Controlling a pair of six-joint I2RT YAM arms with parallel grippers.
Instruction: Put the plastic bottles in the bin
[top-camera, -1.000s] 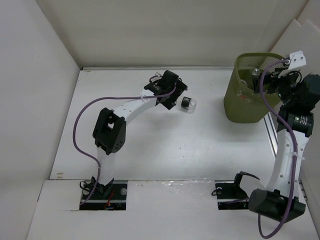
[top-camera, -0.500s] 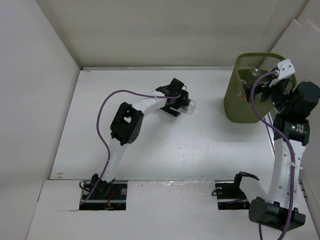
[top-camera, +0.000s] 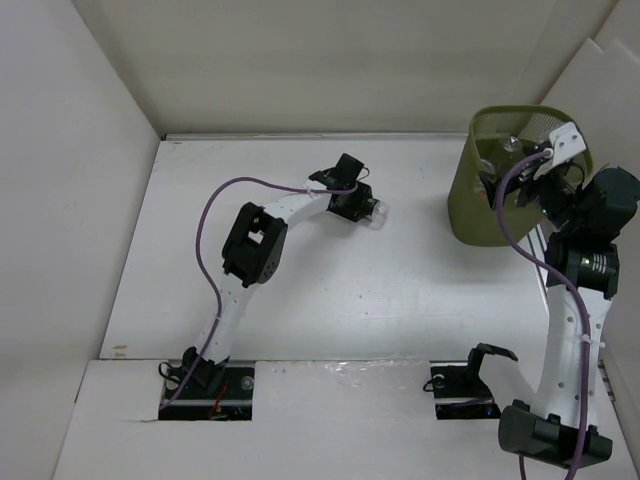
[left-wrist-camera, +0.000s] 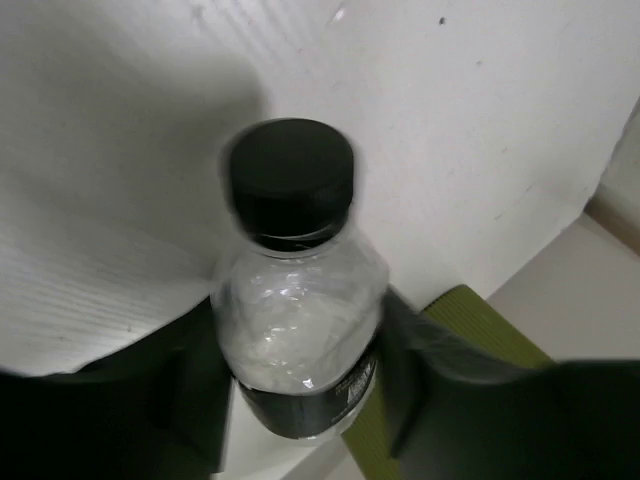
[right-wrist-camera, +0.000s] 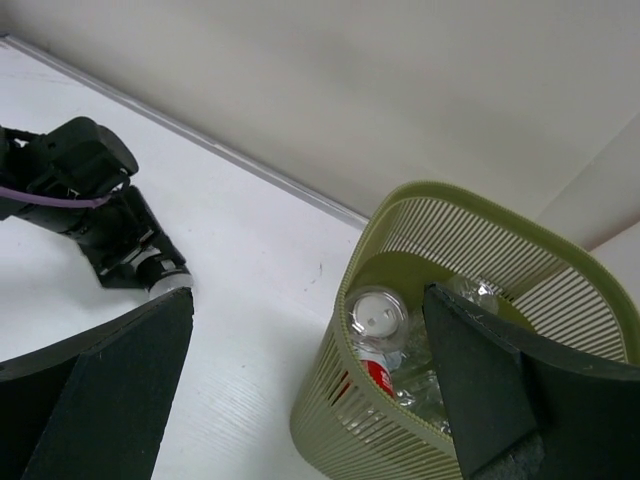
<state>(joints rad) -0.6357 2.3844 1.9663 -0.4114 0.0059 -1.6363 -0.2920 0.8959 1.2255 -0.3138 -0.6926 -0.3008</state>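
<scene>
Listing what we see: left fingers (left-wrist-camera: 180, 390) closed on the black-labelled bottle (left-wrist-camera: 300, 330), which lies on the desk (top-camera: 400, 290) near the centre of the top view. Right fingers (right-wrist-camera: 480, 400) spread wide, empty, above the bin (top-camera: 490, 215) at upper right. Bottles (right-wrist-camera: 375, 335) lie inside it.

The black-labelled bottle (left-wrist-camera: 300, 340) is clear, glossy, crinkled plastic with a smooth matt black cap (left-wrist-camera: 290, 185). The fingers (left-wrist-camera: 192, 388) flanking it look like matt black plastic. The bin (right-wrist-camera: 585, 270) is olive plastic, ribbed and faintly shiny. The table (top-camera: 350, 290) is smooth, matt white, finely grained.
</scene>
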